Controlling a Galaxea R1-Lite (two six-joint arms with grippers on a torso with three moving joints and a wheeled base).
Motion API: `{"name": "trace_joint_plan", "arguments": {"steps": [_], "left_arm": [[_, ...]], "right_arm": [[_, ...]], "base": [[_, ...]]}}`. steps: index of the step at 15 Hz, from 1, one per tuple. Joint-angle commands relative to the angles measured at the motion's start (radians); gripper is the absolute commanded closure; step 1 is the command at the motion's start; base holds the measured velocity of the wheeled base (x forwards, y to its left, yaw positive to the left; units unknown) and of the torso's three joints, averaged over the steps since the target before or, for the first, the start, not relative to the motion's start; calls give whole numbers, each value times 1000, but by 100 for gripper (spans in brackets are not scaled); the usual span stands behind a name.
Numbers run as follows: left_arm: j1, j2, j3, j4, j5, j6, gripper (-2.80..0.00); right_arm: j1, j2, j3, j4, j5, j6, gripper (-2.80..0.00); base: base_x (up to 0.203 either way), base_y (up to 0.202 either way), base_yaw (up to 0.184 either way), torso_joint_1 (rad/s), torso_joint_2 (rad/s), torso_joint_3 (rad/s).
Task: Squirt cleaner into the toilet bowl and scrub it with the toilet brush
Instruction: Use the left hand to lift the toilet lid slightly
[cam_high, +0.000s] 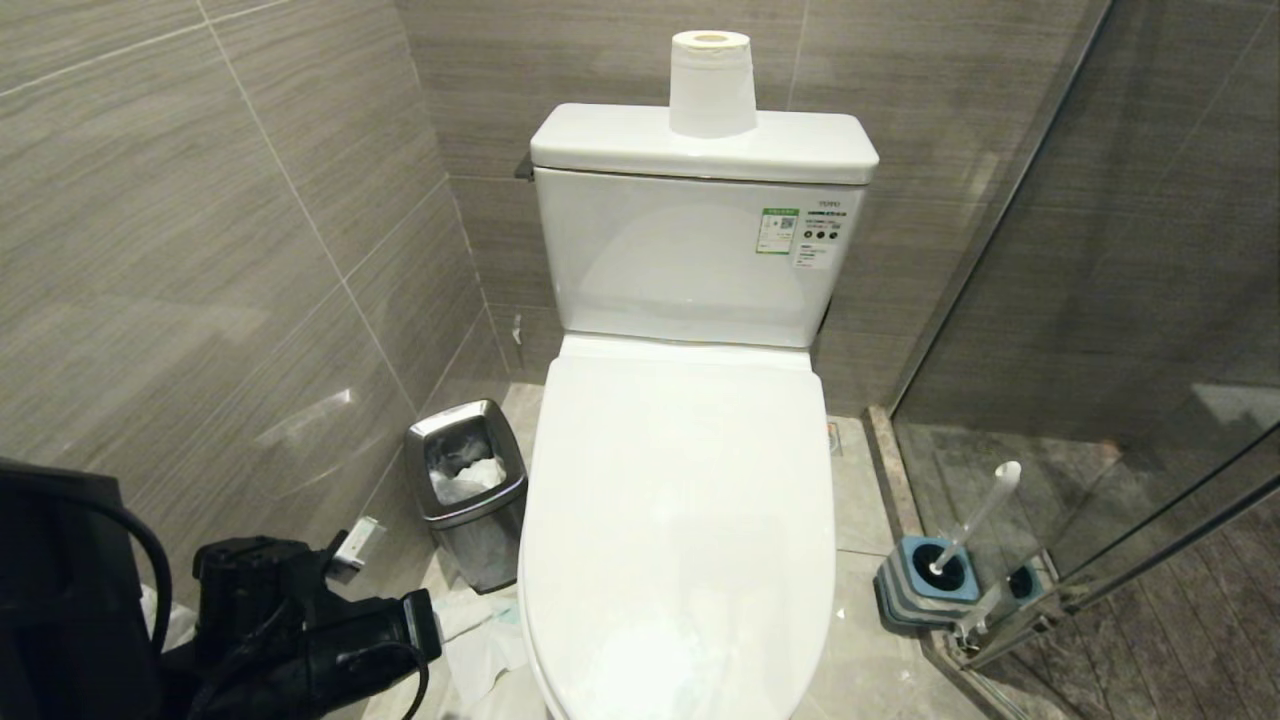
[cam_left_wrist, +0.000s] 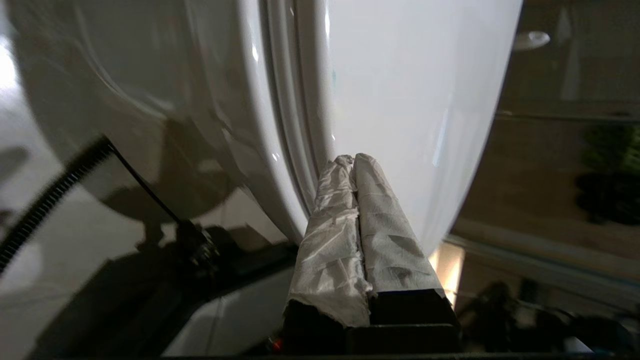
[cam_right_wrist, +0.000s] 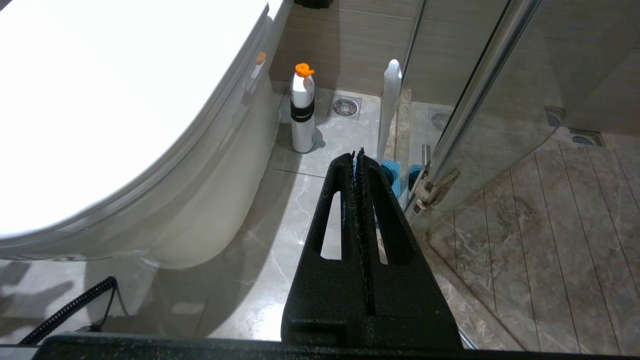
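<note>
Lid down; my left claw, pressed shut and empty, noses the lid's seam at my 7 o'clock. The paper-wrapped tips may slip off the glossy rim without lifting; right claw shut, empty, parked.

Glossy white ceramic toilet bowl, brushed steel waste bin, matt tiled wall

Toilet bowl centre w/ paper roll on tank; waste bin left, toilet brush right in holder.
</note>
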Motion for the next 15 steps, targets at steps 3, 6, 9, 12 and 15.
{"name": "trace_joint_plan", "arguments": {"steps": [3, 6, 9, 12, 15], "left_arm": [[29, -46, -82, 138, -157, -11, 0], [55, -39, -131, 201, -207, -4, 0], [56, -6, -164, 207, -204, 41, 0], [53, 25, -162, 233, -193, 183, 0], [53, 40, -167, 334, -173, 323, 0]], "right_arm": [[0, 0, 2, 0, 0, 0, 0], [0, 0, 2, 0, 0, 0, 0], [0, 0, 2, 0, 0, 0, 0], [0, 0, 2, 0, 0, 0, 0], [0, 0, 2, 0, 0, 0, 0]], "base": [[0, 0, 0, 0, 0, 0], [0, 0, 0, 0, 0, 0], [0, 0, 0, 0, 0, 0], [0, 0, 0, 0, 0, 0], [0, 0, 0, 0, 0, 0]]}}
